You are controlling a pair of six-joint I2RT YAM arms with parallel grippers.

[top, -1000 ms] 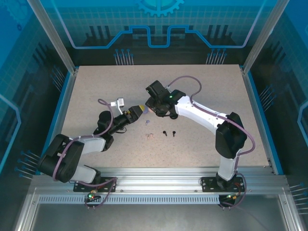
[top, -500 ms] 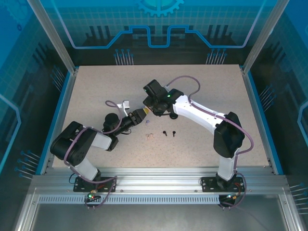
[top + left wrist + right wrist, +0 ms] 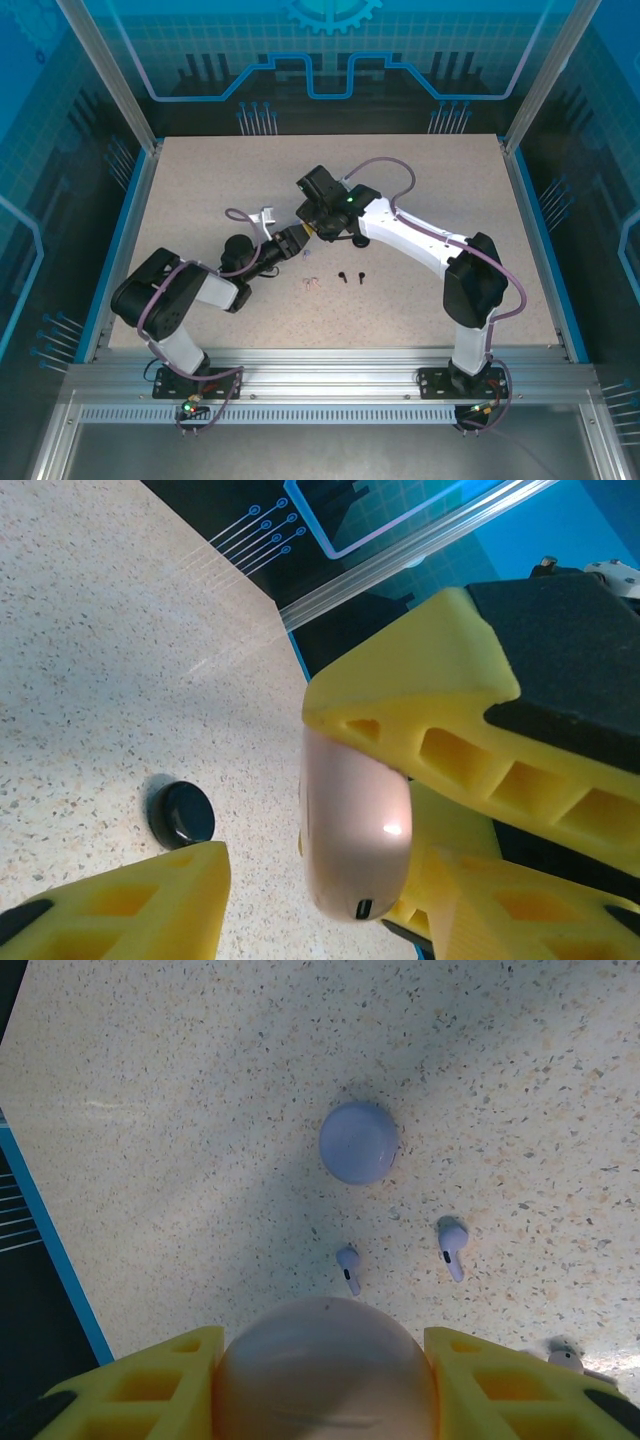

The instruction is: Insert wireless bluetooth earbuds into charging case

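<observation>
Now, left gripper [image 3: 292, 238]: empty, fingers spread wide, reaching up to the lifted pink case [image 3: 355, 830]
Black case [image 3: 180, 815]: lies shut on the desk [image 3: 420, 180], apart from the rest
Right gripper [image 3: 313, 225]: clamped on the pink case by its rim, holding it above the desk
Earbuds: all out on the desk, none in a case; lavender earbuds [image 3: 452, 1245] near the lavender case [image 3: 358, 1142], pink earbuds [image 3: 310, 283] and black earbuds [image 3: 342, 277] nearer the arm bases
Risk: the smooth round case could squirt out of the narrow rim hold if the left fingers push it sideways; the yellow fingers of both grippers could also knock together, and a dropped case could scatter the earbuds beneath
Change: the left arm was already reaching out and has moved in slightly, bringing its gripper closer to the case; the right gripper has barely shifted
</observation>
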